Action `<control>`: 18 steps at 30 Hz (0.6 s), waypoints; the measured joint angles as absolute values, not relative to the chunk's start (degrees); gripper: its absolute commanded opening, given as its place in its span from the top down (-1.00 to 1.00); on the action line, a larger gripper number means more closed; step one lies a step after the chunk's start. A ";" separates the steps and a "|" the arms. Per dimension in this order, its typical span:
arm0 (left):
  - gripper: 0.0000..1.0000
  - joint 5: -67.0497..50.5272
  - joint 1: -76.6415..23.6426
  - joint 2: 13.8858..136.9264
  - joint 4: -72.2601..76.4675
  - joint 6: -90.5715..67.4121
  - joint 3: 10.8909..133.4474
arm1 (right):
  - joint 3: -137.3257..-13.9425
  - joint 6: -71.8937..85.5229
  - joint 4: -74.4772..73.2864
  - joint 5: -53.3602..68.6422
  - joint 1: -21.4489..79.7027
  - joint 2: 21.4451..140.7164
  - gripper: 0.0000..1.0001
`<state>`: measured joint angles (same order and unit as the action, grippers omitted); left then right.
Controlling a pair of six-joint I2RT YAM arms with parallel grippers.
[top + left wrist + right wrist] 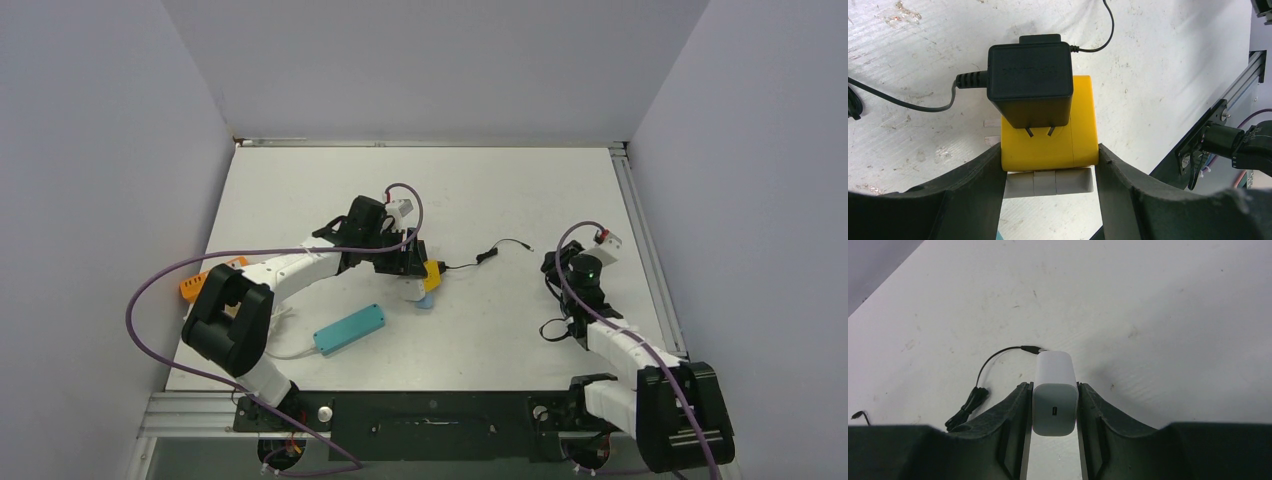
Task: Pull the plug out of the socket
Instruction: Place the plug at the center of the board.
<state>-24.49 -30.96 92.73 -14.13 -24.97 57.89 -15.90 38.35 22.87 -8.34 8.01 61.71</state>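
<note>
Left arm (270,290): extended from its base at the near left corner of the bench toward the centre, with the wrist turned toward the right edge. Left gripper (420,275): fingers (983,185) are closed against both sides of the yellow socket block (1048,130), which is held between them. Right arm (620,345): folded back from its base at the near right corner, with the wrist raised beside the right edge. Right gripper (1054,410): fingers (1015,415) are pressed against both sides of a white charger (1054,392), which is clamped between them.
</note>
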 measured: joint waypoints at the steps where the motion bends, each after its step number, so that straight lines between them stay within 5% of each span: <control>1: 1.00 -24.49 -30.96 92.71 -14.13 -24.95 57.89 | -15.90 39.13 22.44 -8.08 7.25 62.39 0.89; 10: 1.00 -24.47 -30.98 92.58 -14.11 -24.67 57.80 | -15.90 42.85 20.34 -4.84 3.25 68.47 0.43; 18: 1.00 -24.51 -30.98 92.58 -14.04 -24.56 57.78 | -16.58 44.45 19.88 -3.88 1.91 70.46 -0.23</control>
